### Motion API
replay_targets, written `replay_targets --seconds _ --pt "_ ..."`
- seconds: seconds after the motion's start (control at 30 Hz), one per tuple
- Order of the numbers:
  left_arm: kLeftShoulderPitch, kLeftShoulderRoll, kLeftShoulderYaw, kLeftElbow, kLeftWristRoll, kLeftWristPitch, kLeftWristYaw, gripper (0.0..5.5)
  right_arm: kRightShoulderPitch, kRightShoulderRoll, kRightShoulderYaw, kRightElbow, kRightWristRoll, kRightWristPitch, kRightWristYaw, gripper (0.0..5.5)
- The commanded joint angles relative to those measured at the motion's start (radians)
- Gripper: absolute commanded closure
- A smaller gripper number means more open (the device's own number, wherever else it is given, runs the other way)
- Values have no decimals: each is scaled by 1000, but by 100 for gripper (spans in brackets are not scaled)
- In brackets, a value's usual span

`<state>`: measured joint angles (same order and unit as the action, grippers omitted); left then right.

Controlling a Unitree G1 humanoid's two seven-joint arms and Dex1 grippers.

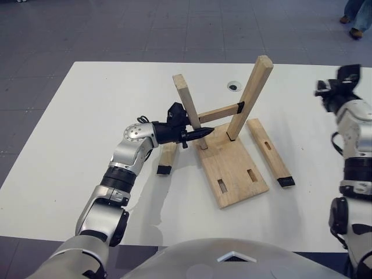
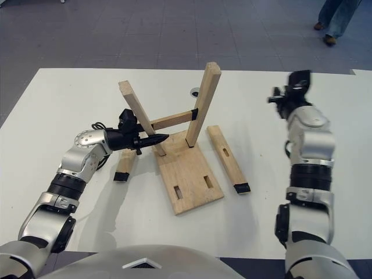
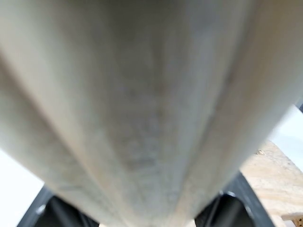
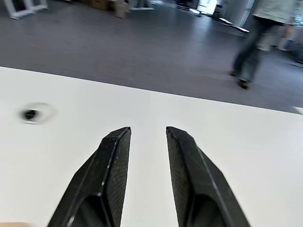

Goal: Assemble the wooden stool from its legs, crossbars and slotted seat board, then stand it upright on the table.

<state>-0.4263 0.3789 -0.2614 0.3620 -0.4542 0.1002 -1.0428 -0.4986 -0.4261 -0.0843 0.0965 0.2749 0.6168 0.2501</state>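
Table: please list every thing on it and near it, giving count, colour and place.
table: one, white, under everything.
seat board: one, light wood, flat at the table's middle, two near slots empty.
left standing leg: one, light wood, leaning in the board's far end.
right standing leg: one, light wood, beside it in the board's far end.
crossbar: one, light wood, black end, joining the standing legs.
loose leg: one, light wood, black tip, flat to the right of the board.
loose piece: one, light wood, black tip, flat to the left of the board.
table hole: one, dark, behind the legs.
left gripper: black, around the left standing leg.
right gripper: black, open, empty, raised at the table's right.
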Motion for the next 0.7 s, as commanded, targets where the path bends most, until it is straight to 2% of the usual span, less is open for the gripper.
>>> replay_targets --seconds 0.03,0.07,0.17,0.27,0.53,0.7 --pt "73 41 -95 53 152 67 -13 345 73 137 206 -607 497 437 134 413" --pt "74 43 -96 52 150 67 -12 345 58 112 169 -600 527 482 161 413" --pt "79 46 -100 54 147 60 -9 345 13 51 102 -503 444 500 158 413" --pt "89 49 -110 42 144 60 -11 345 -1 57 73 -480 413 519 117 413" --pt "104 61 -140 34 155 50 -25 345 47 43 90 -399 273 472 52 413" --pt "37 58 -130 91 154 -39 -81 345 104 33 122 -365 223 441 75 413"
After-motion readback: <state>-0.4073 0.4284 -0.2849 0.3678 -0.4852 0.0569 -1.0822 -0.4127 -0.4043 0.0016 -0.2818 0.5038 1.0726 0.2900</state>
